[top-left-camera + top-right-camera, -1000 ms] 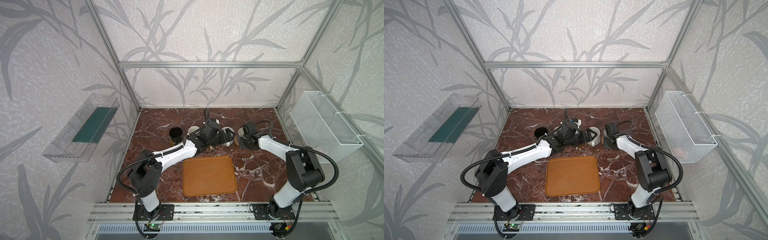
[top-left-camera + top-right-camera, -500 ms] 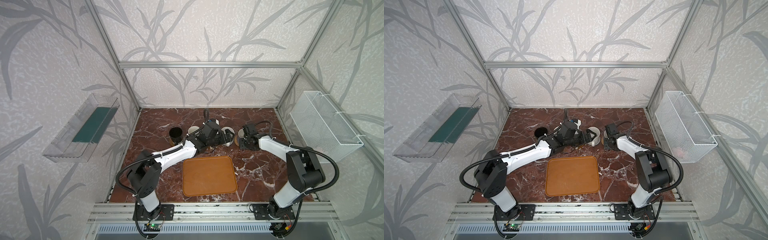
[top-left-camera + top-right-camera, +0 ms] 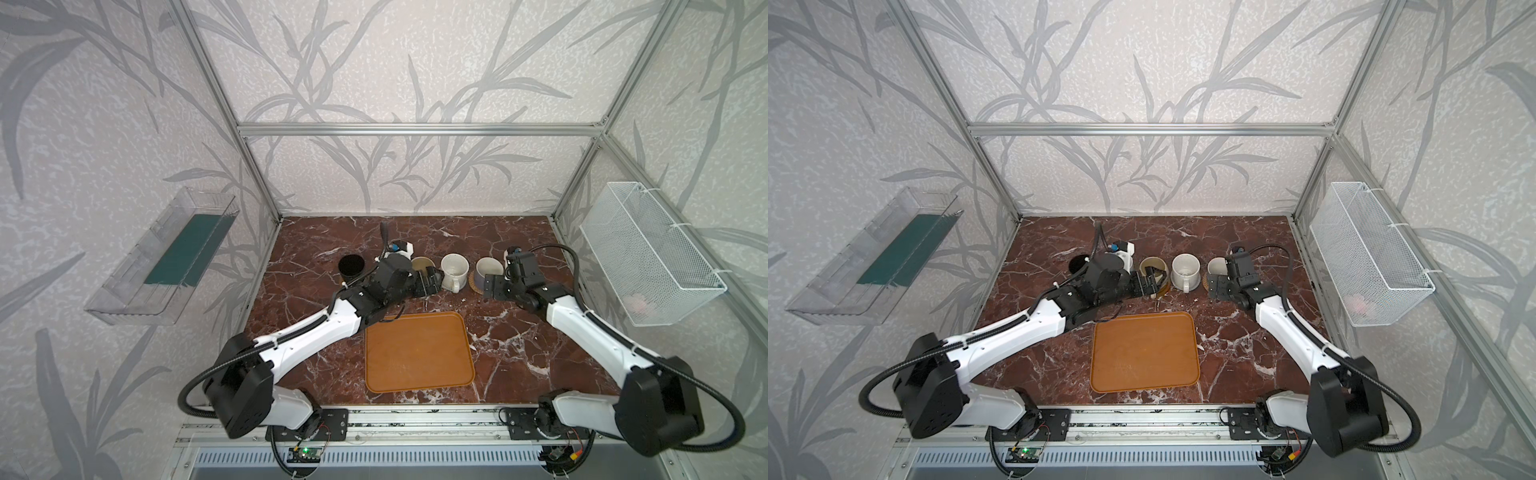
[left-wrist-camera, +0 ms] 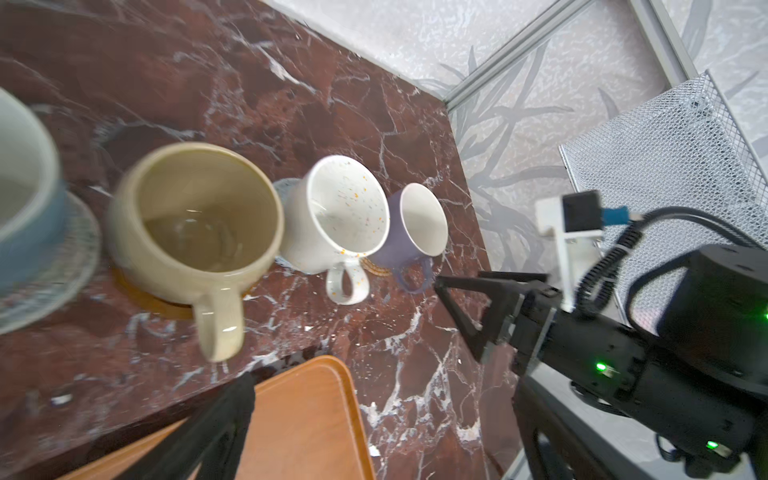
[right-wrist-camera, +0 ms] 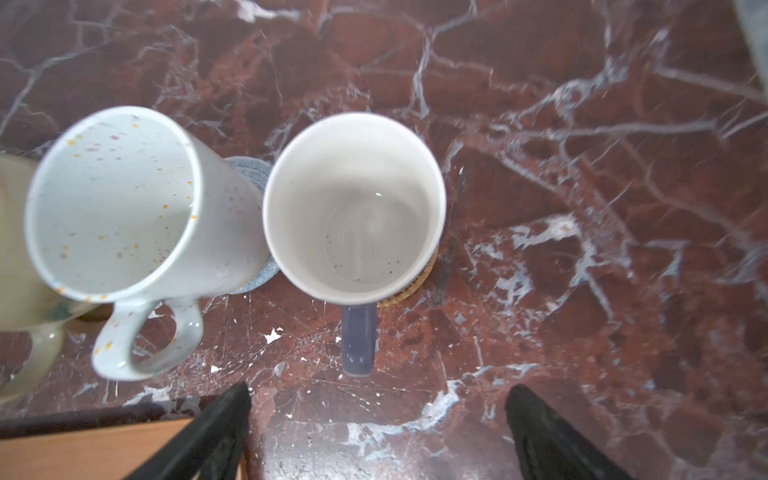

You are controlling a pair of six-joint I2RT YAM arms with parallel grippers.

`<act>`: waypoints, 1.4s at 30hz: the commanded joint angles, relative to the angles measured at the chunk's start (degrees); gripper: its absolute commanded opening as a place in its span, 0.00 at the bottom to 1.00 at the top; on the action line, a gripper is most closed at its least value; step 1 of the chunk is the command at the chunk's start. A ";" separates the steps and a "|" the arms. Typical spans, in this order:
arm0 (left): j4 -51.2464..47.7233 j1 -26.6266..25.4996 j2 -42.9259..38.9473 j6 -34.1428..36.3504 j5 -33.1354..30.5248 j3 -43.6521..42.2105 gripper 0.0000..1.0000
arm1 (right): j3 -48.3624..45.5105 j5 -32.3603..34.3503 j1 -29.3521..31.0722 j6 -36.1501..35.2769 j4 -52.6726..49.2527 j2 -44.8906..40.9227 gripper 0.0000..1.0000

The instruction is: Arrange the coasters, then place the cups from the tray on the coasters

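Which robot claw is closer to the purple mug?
Right. The right gripper faces the lavender mug, close by; the left gripper is at the cream-yellow mug, two mugs over.

glossy ceramic lavender cup (image 5: 353, 208), woven rattan coaster (image 5: 417, 281), polished marble-look table (image 5: 582, 166), matt tray (image 3: 415, 349).

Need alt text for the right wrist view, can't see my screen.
The lavender cup stands upright on the tan rattan coaster, its handle pointing toward the open right gripper, which touches nothing. Beside it the speckled white cup sits on the grey-blue coaster; a corner of the tray and part of the cream cup show at the edge.
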 commanded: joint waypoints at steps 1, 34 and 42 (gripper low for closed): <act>-5.36 1.62 -6.17 9.03 -8.20 -2.49 0.99 | -3.02 1.57 -0.17 -1.58 3.25 -5.84 0.99; 22.54 37.20 -15.80 38.79 -34.63 -30.85 0.99 | -24.94 14.31 -11.86 -14.27 48.15 -0.75 0.99; 40.49 40.22 -3.32 40.66 -21.70 -35.24 0.99 | -25.05 12.85 -11.44 -15.46 54.77 4.77 0.99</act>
